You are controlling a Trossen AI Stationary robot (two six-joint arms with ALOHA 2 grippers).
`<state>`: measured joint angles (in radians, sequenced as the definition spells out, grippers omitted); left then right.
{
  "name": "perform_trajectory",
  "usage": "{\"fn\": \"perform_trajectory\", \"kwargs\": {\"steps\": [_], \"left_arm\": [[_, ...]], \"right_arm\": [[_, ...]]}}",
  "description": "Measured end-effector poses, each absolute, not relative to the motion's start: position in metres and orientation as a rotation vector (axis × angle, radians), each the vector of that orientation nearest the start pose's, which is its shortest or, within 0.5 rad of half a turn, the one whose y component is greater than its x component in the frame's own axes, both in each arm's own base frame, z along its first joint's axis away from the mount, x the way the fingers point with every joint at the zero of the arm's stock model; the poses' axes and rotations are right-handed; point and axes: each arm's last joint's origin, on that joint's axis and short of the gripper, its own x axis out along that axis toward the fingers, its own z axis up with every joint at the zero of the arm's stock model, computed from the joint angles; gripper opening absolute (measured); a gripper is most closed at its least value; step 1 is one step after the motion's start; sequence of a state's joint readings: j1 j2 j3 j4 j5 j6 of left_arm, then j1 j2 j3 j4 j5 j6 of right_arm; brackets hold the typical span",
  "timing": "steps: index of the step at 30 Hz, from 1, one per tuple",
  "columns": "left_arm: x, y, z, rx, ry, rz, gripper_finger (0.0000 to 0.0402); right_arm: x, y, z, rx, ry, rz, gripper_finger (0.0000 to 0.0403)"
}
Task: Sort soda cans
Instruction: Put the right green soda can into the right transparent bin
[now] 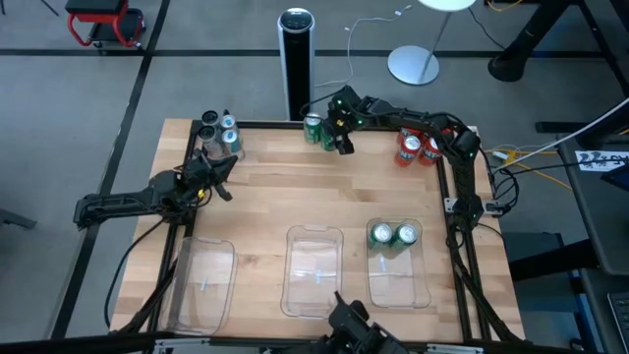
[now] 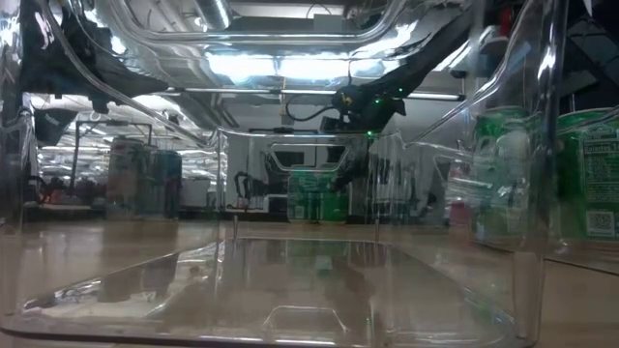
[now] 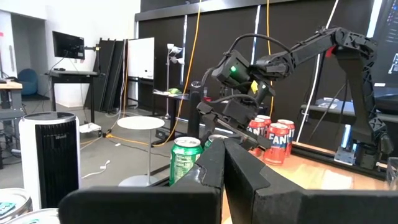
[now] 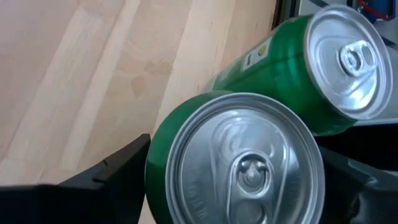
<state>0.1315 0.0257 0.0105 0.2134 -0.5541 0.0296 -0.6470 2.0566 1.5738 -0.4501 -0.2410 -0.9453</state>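
Two green soda cans [image 1: 314,129] stand at the table's far edge, near the middle. My right gripper [image 4: 236,174] reaches over them and closes around the nearer green can [image 4: 239,162]; the other green can [image 4: 298,68] stands right behind it. Silver-and-black cans [image 1: 221,136] stand at the far left and red cans [image 1: 417,149] at the far right. Two more green cans [image 1: 393,234] stand in the right-hand clear tray [image 1: 398,285]. My left gripper [image 3: 222,152] waits shut at the table's left side, touching nothing. My right gripper has the nearer green can between its two fingers, one on each side of the can's wall [image 4: 157,168] just below the top rim. The fingers [image 4: 106,180] come slanting down from above. The can stands upright; its bottom is hidden.
A tall black-and-silver cylinder [image 1: 295,59] stands just beyond the far edge, behind the green cans. Two more clear trays [image 1: 313,270] [image 1: 203,285] lie along the near edge, left of the one with cans. Bare wood lies between the trays and the can groups.
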Motion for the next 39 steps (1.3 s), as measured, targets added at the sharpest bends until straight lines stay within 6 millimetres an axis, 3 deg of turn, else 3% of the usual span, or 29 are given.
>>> {"fn": "perform_trajectory", "kwargs": {"steps": [8, 19, 25, 34, 39], "left_arm": [[0.090, 0.027, 0.185, -0.014, -0.187, 0.686, 0.0000], [0.090, 0.027, 0.185, -0.012, -0.186, 0.687, 0.0000], [0.090, 0.027, 0.185, -0.013, -0.186, 0.686, 0.0000], [0.090, 0.027, 0.185, -0.017, -0.187, 0.686, 0.0000], [0.090, 0.027, 0.185, -0.021, -0.188, 0.685, 0.0000]], "right_arm": [[0.357, -0.253, 0.212, -0.483, 0.928, 0.085, 0.0315], [0.351, -0.218, 0.261, -0.561, 0.892, 0.109, 0.0311], [0.339, -0.182, 0.295, -0.595, 0.904, 0.148, 0.0311], [0.309, -0.113, 0.351, -0.647, 0.892, 0.176, 0.0311], [0.288, -0.073, 0.369, -0.642, 0.925, 0.222, 0.0311]]}}
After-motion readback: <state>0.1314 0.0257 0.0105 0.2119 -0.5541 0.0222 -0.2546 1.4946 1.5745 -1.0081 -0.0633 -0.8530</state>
